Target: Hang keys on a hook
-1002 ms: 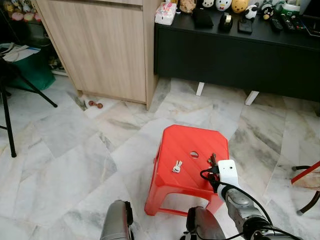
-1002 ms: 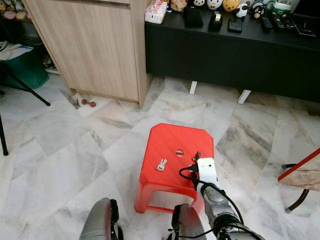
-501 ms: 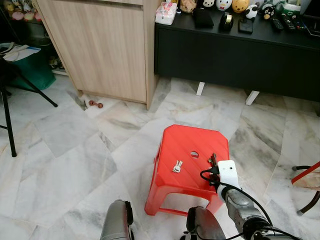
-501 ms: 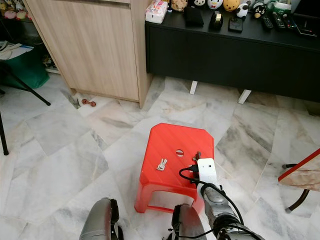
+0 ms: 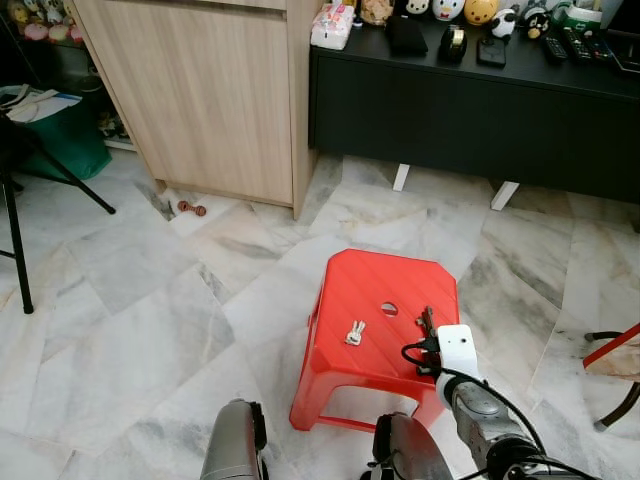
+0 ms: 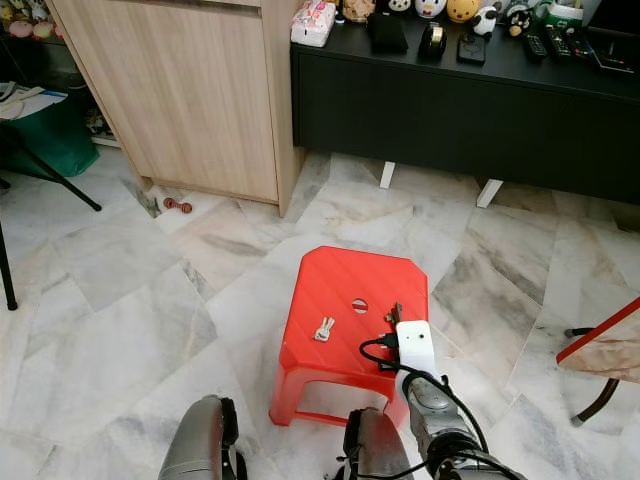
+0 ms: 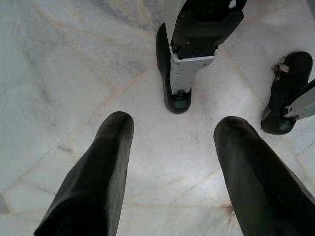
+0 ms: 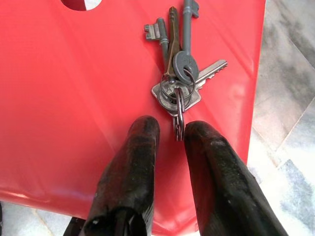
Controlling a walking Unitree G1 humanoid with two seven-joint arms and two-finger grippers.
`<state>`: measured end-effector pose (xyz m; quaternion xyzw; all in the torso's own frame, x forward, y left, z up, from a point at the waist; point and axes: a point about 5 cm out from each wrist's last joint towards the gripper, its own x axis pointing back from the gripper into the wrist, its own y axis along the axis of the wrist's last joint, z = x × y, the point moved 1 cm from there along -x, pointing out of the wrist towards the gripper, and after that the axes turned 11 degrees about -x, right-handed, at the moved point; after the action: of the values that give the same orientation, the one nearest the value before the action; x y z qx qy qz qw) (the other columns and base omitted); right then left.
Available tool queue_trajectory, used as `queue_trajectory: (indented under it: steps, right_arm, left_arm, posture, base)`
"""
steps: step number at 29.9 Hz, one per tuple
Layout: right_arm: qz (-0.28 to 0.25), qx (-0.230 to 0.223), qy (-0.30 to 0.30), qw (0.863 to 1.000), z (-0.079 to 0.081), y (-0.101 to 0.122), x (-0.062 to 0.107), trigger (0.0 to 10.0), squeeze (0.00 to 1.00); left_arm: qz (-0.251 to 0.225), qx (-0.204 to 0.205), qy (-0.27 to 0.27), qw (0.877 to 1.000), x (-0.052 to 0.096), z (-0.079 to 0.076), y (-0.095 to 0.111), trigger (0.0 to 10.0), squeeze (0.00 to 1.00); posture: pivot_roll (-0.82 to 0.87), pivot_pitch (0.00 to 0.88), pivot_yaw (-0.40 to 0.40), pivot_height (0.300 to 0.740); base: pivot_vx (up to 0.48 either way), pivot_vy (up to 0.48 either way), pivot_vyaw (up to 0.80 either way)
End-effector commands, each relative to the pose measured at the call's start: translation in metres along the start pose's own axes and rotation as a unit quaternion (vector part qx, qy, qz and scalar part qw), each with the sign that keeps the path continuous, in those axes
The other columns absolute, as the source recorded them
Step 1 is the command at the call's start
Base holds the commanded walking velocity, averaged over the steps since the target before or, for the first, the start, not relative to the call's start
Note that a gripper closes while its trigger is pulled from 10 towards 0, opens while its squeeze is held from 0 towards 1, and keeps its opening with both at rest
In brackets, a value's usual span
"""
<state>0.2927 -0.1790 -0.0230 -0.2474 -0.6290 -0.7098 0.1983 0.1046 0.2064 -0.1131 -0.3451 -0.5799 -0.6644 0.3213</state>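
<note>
A bunch of several keys [image 8: 178, 73] on a steel ring lies near the right edge of a red plastic stool [image 5: 370, 290]. My right gripper [image 8: 171, 129] reaches over that edge from the stool's near side. Its two black fingers [image 8: 142, 142] are open around the ring, which stands upright between the tips. A second small key with a pale charm [image 5: 354, 333] lies near the stool's middle, beside a round hole [image 5: 388, 309]. My left arm [image 5: 235, 440] hangs idle; its gripper [image 7: 172, 132] is open above the marble floor, near my own feet.
A light wooden cabinet [image 5: 210, 90] stands at the back left. A black low sideboard [image 5: 470, 110] carrying small items stands at the back right. A black tripod leg [image 5: 15, 240] is at the far left and a red chair edge [image 5: 612, 345] at the right. A small red object [image 5: 190, 209] lies by the cabinet.
My right wrist has drawn slightly back toward me at the stool's edge. The stool and the small charm key have not moved.
</note>
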Motion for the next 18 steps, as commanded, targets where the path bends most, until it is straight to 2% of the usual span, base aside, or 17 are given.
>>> queue_trajectory:
  steps: [1, 13, 14, 15, 16, 17, 18]
  right_arm:
    - [0.014, -0.008, -0.012, 1.0, -0.0062, -0.0094, 0.0022, 10.0, 0.0]
    - [0.0, -0.014, -0.011, 1.0, -0.0074, -0.0015, 0.001, 10.0, 0.0]
    - [-0.001, -0.014, -0.011, 1.0, -0.0073, -0.0014, 0.001, 9.5, 0.0]
    - [-0.001, -0.014, -0.011, 1.0, -0.0073, -0.0014, 0.001, 9.5, 0.0]
    - [-0.001, -0.014, -0.01, 1.0, -0.0072, -0.0012, 0.001, 5.6, 0.0]
    - [-0.002, -0.014, -0.008, 1.0, -0.0068, -0.001, 0.001, 0.0, 0.0]
    - [-0.002, -0.014, -0.008, 1.0, -0.0068, -0.001, 0.001, 0.0, 0.0]
  left_arm:
    - [0.005, -0.008, -0.023, 1.0, 0.0003, -0.013, -0.0037, 10.0, 0.0]
    - [0.004, -0.01, -0.022, 1.0, 0.0, -0.0125, -0.0029, 10.0, 0.0]
    - [0.004, -0.01, -0.022, 1.0, 0.0, -0.0127, -0.0029, 10.0, 0.0]
    - [0.004, -0.01, -0.022, 1.0, 0.0, -0.0127, -0.0029, 10.0, 0.0]
    - [0.004, -0.01, -0.022, 1.0, -0.0001, -0.0129, -0.0027, 10.0, 0.0]
    - [0.004, -0.01, -0.022, 1.0, -0.0002, -0.0131, -0.0025, 10.0, 0.0]
    - [0.004, -0.01, -0.022, 1.0, -0.0002, -0.0131, -0.0025, 10.0, 0.0]
  posture:
    - [0.12, 0.171, -0.095, 0.611]
    - [0.12, 0.169, -0.094, 0.611]
    - [0.12, 0.169, -0.094, 0.611]
    - [0.12, 0.169, -0.094, 0.611]
    - [0.12, 0.168, -0.094, 0.611]
    - [0.12, 0.168, -0.094, 0.611]
    - [0.12, 0.168, -0.094, 0.611]
  base:
    - [0.0, 0.0, 0.0]
    - [0.0, 0.0, 0.0]
    - [0.0, 0.0, 0.0]
    - [0.0, 0.0, 0.0]
    - [0.0, 0.0, 0.0]
    - [0.0, 0.0, 0.0]
    - [0.0, 0.0, 0.0]
